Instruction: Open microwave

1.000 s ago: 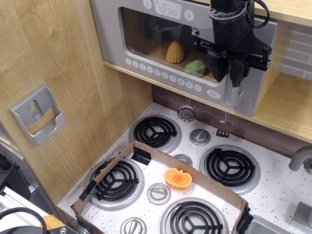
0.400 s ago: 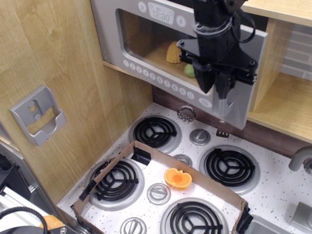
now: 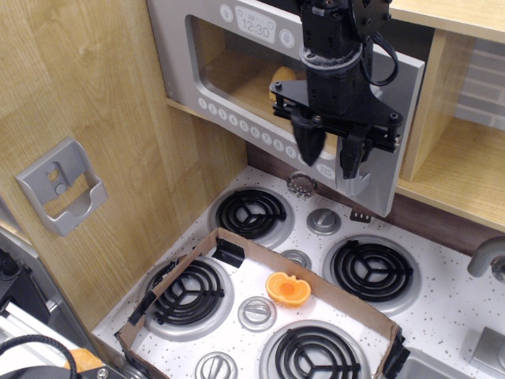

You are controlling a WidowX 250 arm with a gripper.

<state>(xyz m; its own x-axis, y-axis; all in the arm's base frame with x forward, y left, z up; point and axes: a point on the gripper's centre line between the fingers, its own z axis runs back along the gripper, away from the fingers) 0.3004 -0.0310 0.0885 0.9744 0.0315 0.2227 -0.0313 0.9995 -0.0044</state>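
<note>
The grey toy microwave (image 3: 177,47) sits on a wooden shelf at the top, with its 12:30 clock (image 3: 254,26) and a row of white buttons (image 3: 237,117). Its window door is swung partly out towards me, hinged on the left. My black gripper (image 3: 327,158) hangs in front of the door's right part with its two fingers apart. The right finger (image 3: 349,158) is at the silver loop handle (image 3: 355,183), most of which it hides. A yellow toy corn (image 3: 280,76) shows through the window.
Below is a white stove top with several black coil burners (image 3: 251,213). A shallow cardboard box (image 3: 197,257) on it holds an orange toy piece (image 3: 288,288). A grey wall bracket (image 3: 59,185) is on the left panel. A wooden shelf (image 3: 458,178) and a tap (image 3: 488,257) are at the right.
The gripper has moved left and towards me with the door's handle side. The door has swung from nearly closed to partly open, and the gripper now hides the green toy inside.
</note>
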